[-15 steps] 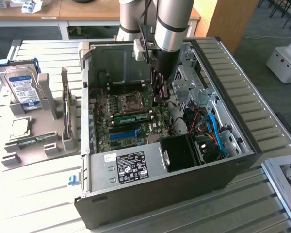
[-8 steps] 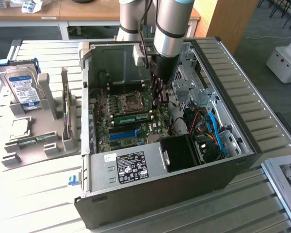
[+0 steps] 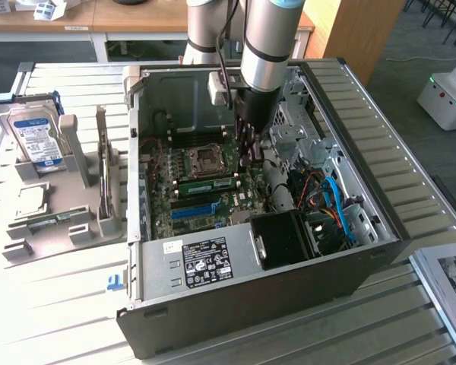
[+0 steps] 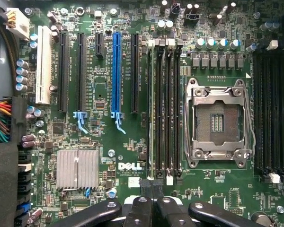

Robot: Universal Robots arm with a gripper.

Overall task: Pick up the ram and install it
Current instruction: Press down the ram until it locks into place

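Green circuit board spreads beneath the gripper (image 3: 248, 158) (image 4: 151, 189), which hangs tip-down inside the open computer case (image 3: 380, 228). Its two dark fingers (image 4: 157, 188) are pressed together with nothing between them, so it has hold of nothing. The ram (image 3: 205, 183) (image 4: 150, 113) stands on edge in a memory slot of the motherboard (image 4: 109, 142), directly below the fingertips. One end of the stick lies just under them and the rest runs straight away from the gripper; whether the tips touch that end cannot be told. To one side of the ram, just beyond three empty black memory slots, sits the metal-framed CPU socket (image 3: 207, 158) (image 4: 217, 120). On the ram's other side, a little farther from the gripper, runs the long blue slot (image 3: 191, 211) (image 4: 116, 71) among black expansion slots. A ribbed silver heatsink (image 4: 77, 168) sits near the gripper on that same side. Well away from the gripper, outside the case toward the exterior view's left, a grey holder (image 3: 68, 236) on the slatted table (image 3: 61, 319) props up a blue-labelled hard drive (image 3: 34, 137).
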